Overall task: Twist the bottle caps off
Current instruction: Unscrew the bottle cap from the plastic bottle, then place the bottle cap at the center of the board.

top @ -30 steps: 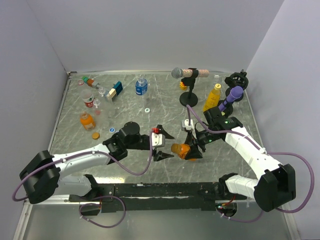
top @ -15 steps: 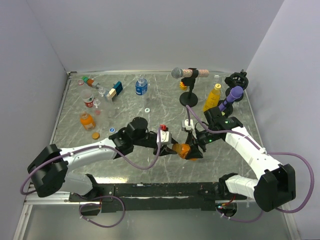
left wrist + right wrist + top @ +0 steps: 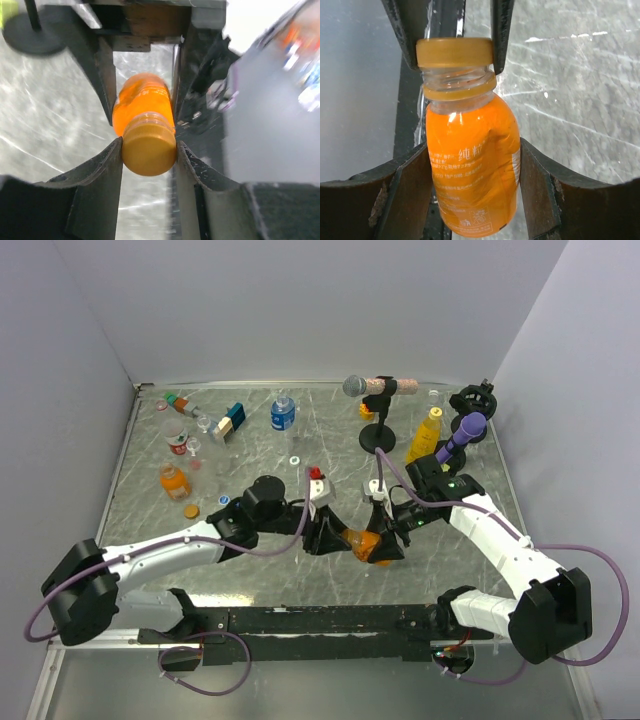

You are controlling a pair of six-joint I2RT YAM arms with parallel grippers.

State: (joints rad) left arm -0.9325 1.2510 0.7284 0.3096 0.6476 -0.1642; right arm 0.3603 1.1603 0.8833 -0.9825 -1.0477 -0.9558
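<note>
Though hard to make out from above, clamped on orange cap (image 3: 149,150) with left fingers (image 3: 95,190), on orange bottle (image 3: 470,170) with right fingers (image 3: 540,195). Blurred elsewhere in left wrist view.

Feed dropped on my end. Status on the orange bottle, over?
Right gripper shut on orange bottle. Left gripper shut on its cap, cap not yet off. Nothing in the way.

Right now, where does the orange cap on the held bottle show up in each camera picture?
Top external: orange cap just below centre, at the left end of the orange bottle.
Left wrist: centre, facing the camera.
Right wrist: top, left of centre.
Shared landmark: the orange bottle, joined to the cap in all three.
</note>
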